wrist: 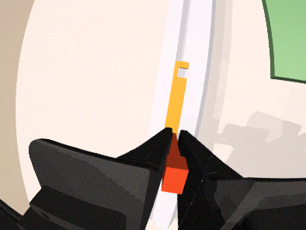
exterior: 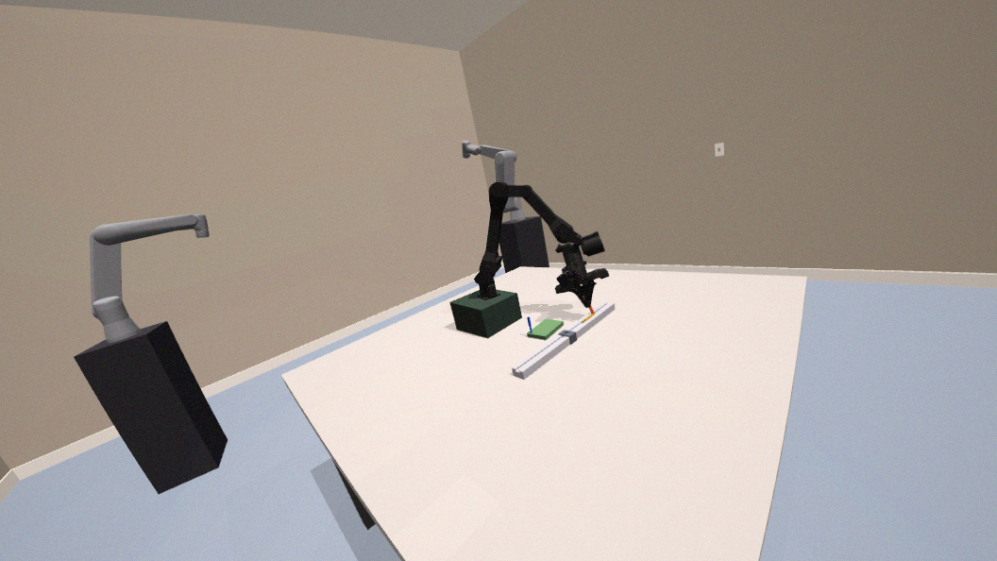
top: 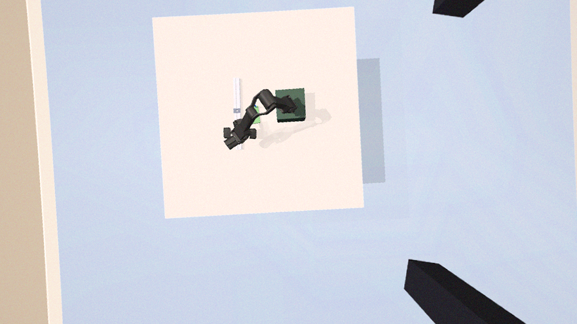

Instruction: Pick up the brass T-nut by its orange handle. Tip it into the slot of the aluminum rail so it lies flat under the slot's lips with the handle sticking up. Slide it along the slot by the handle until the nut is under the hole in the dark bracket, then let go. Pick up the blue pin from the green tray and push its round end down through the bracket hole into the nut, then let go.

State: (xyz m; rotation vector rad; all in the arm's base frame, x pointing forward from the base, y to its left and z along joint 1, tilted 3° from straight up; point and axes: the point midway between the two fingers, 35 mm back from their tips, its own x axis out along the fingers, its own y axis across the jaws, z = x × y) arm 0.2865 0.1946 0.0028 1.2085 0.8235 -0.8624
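Green tray [wrist: 291,43]: cut off by the wrist view's edge.
Brass nut's seating [wrist: 176,99]: cannot be told.
Bracket hole [exterior: 567,335]: too small to be made out.

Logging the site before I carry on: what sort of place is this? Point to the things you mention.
Probably a robotics lab or test room: a black robot arm [top: 266,99] [exterior: 543,205] on a pale table [top: 201,180] [exterior: 627,433], and a grey arm [exterior: 143,229] on a black pedestal [exterior: 149,411].
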